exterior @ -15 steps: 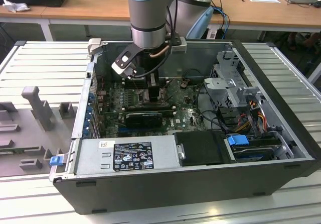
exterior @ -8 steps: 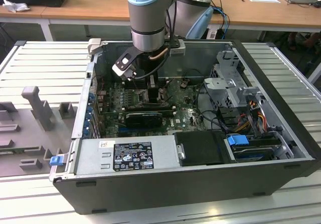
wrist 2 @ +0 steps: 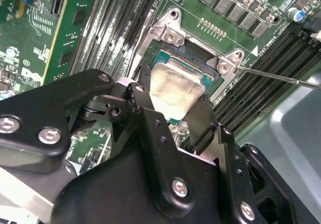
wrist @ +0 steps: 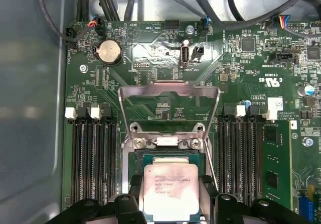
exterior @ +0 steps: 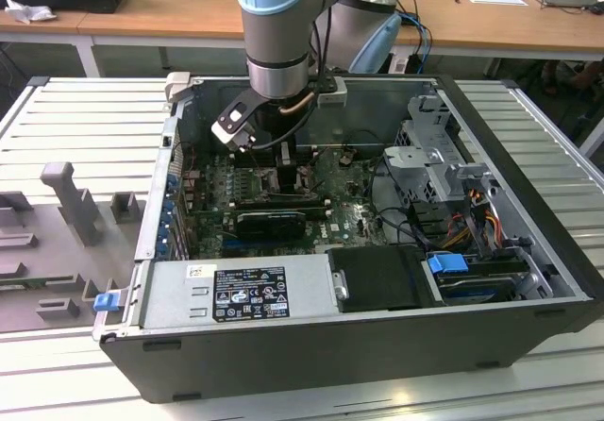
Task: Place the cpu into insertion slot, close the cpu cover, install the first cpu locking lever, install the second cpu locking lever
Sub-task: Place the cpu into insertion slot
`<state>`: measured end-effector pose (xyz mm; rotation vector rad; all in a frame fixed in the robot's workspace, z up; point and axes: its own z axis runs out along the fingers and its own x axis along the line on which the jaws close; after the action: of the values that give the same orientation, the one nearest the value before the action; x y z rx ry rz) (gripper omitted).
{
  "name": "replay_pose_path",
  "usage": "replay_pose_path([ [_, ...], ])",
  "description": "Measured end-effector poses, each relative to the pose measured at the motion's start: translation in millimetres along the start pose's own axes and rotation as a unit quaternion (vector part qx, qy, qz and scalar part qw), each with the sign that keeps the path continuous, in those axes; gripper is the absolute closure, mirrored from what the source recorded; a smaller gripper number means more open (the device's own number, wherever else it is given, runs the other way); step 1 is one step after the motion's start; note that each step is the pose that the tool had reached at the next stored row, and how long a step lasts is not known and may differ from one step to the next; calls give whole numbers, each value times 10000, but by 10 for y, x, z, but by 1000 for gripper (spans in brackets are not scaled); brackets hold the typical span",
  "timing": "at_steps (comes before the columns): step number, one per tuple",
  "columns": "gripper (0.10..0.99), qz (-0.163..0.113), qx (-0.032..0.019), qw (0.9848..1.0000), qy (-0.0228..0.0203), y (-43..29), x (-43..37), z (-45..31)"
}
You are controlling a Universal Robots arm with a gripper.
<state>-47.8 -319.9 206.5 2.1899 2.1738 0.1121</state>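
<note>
In the exterior view, the arm (exterior: 276, 34) reaches down into an open computer case (exterior: 528, 279) that lies on its side on a slatted tabletop (exterior: 85, 109). The gripper (exterior: 286, 168) hangs low over the green motherboard (exterior: 354, 221), close to the board's middle. A grey power supply (exterior: 236, 294) sits along the case's near edge.

In the second wrist view, the gripper (wrist 2: 173, 103) has its two black fingers (wrist 2: 204, 121) closed against opposite edges of the cpu (wrist 2: 175, 86), whose dull silver top faces the camera. The cpu sits directly over the insertion slot (wrist 2: 200, 68). A strip of the slot's dark inside and its metal rim show past the chip's far edge. Whether the chip is fully seated cannot be told. A thin metal lever (wrist 2: 276, 76) runs out from a corner of the rim, over the black memory slots (wrist 2: 266, 68).

In the first wrist view, the cpu (wrist: 169, 181) lies between the fingers (wrist: 134, 191) of the gripper (wrist: 170, 199), over the insertion slot (wrist: 165, 156). The cpu cover (wrist: 169, 87) stands raised on the far side of the slot, its square cut-out showing the board behind it. Memory slots (wrist: 93, 158) flank the slot on both sides, and a coin battery (wrist: 109, 51) sits further off.
</note>
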Motion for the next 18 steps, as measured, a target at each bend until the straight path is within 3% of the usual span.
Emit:
replay_pose_path([
  [15, 557, -1, 0, 10000, 0, -5, 23, 44],
  [18, 490, -1, 0, 10000, 0, -5, 23, 45],
])
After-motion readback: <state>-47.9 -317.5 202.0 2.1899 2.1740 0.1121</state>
